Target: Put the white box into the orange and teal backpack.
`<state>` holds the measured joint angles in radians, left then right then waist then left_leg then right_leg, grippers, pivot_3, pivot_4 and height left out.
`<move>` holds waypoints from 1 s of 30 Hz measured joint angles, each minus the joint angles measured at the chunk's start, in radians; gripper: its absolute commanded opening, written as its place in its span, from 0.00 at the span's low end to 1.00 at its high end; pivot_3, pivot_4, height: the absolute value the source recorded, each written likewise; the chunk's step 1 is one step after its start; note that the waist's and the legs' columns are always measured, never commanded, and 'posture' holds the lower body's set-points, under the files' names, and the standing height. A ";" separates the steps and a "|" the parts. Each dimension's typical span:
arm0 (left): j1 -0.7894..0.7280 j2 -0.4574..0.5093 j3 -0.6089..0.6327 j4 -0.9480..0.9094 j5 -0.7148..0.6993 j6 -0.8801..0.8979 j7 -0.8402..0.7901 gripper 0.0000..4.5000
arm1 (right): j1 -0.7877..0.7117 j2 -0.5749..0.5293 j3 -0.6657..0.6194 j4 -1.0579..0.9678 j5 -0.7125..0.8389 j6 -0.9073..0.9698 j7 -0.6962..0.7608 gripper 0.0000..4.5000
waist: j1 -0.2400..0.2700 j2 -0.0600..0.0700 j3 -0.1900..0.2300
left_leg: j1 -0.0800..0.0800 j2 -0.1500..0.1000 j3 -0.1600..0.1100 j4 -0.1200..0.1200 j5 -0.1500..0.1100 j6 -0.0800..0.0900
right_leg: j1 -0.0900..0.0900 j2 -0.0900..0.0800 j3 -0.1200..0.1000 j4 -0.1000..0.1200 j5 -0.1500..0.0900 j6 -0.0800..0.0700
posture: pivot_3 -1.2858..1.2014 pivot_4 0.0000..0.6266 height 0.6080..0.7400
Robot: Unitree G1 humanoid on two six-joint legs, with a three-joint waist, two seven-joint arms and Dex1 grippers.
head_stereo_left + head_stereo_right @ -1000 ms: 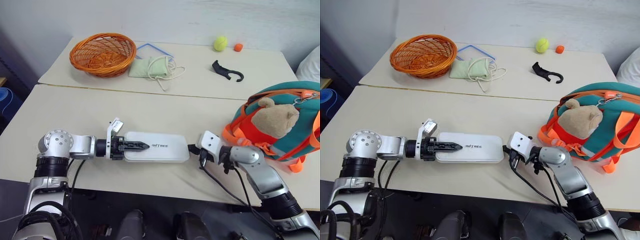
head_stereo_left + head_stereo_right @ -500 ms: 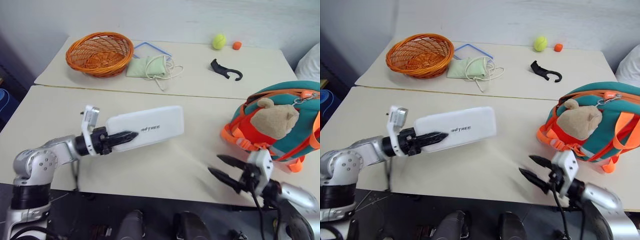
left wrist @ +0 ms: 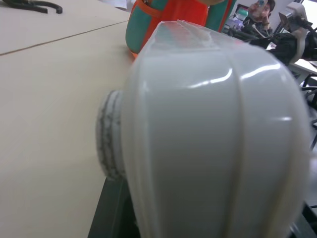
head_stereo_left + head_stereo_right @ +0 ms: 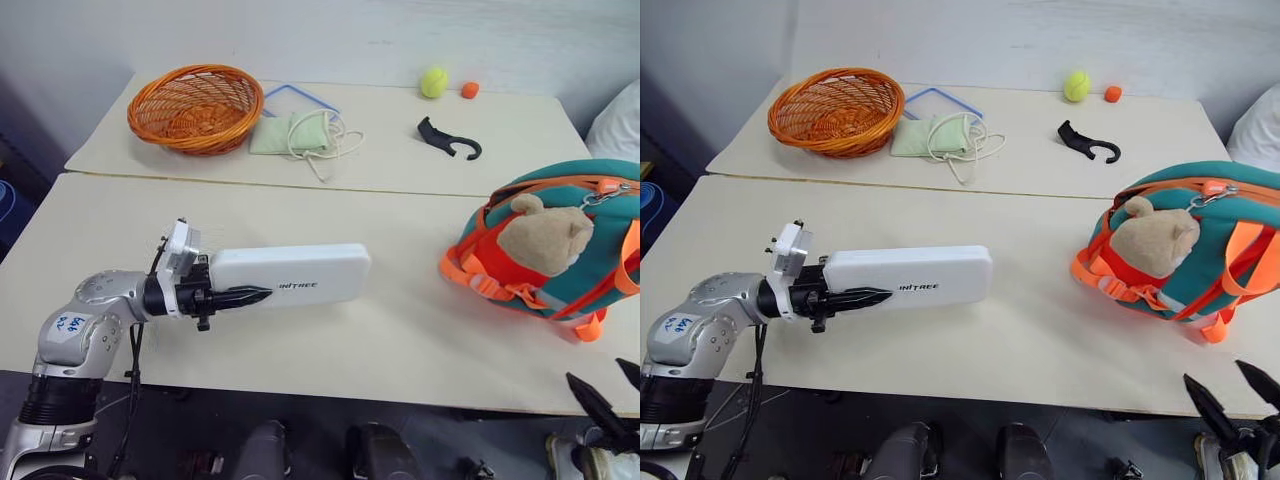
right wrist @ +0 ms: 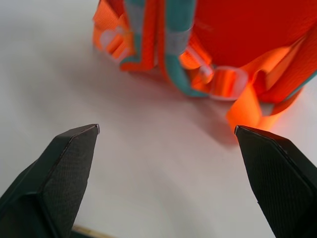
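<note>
Left gripper (image 4: 238, 296) is clamped on one short end of the box (image 4: 290, 276), holding it level and clear of the desk (image 4: 390, 320), its long side running toward 3 o'clock, dark lettering facing the desk's near edge. Right gripper (image 4: 1232, 392) sits at the 5 o'clock corner of the head views, off the desk's near edge, its two black fingers (image 5: 59, 163) spread wide with nothing between them; in its wrist view they point at the orange straps at the base of the backpack (image 4: 560, 250), with bare desk between.

Largest first: the desk is two pale tops butted together, a seam running across between them. The backpack stands on the near top at 3 o'clock, teal with orange trim and straps, a tan plush toy (image 4: 545, 235) on its front; it is well apart from the box's free end. The box hangs over the near top at about 8 o'clock. On the far top, a wicker basket (image 4: 195, 105) sits at 11 o'clock; just beside it, toward 3 o'clock, lies a pale green pouch (image 4: 290, 132) with a white cord, overlapping a blue frame (image 4: 298, 95). A black hook (image 4: 448, 140) lies at 1 o'clock; beyond it, near the wall, a yellow-green ball (image 4: 433, 82) and a smaller orange thing (image 4: 469, 90) beside it
</note>
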<state>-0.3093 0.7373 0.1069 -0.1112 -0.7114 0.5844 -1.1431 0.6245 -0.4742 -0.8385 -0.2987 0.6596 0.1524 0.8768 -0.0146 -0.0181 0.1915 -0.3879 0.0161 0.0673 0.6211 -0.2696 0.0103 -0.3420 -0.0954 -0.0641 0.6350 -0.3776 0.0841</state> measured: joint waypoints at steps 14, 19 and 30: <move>0.000 -0.034 0.098 -0.039 -0.081 0.101 0.096 0.29 | -0.506 -0.202 0.247 0.086 0.059 0.101 0.035 0.81 | -0.009 0.000 0.000 | -0.001 -0.001 -0.001 0.006 0.004 -0.003 | 0.000 0.000 -0.001 0.006 0.000 0.001 | 0.52 0.24 1.00; -0.004 -0.075 0.165 -0.048 -0.143 0.141 0.187 0.29 | -0.630 -0.202 0.366 0.117 0.054 0.115 0.066 0.41 | -0.013 0.000 0.001 | -0.001 0.000 -0.001 0.008 0.004 -0.002 | 0.000 0.000 -0.001 0.008 0.001 0.001 | 0.52 0.24 1.00; -0.064 -0.106 0.329 0.103 -0.206 0.183 0.392 0.29 | -0.932 -0.129 0.758 -0.016 0.058 0.243 0.165 0.00 | -0.014 -0.001 0.001 | -0.001 0.000 -0.002 0.008 0.004 -0.004 | -0.002 0.000 -0.001 0.009 0.001 0.001 | 0.52 0.24 1.00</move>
<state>-0.3737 0.6314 0.4357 -0.0078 -0.9178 0.7673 -0.7512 -0.3078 -0.6027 -0.0800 -0.3143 0.7173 0.3952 1.0417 -0.0287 -0.0189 0.1928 -0.3891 0.0162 0.0655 0.6294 -0.2654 0.0068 -0.3437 -0.0951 -0.0655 0.6444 -0.3770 0.0853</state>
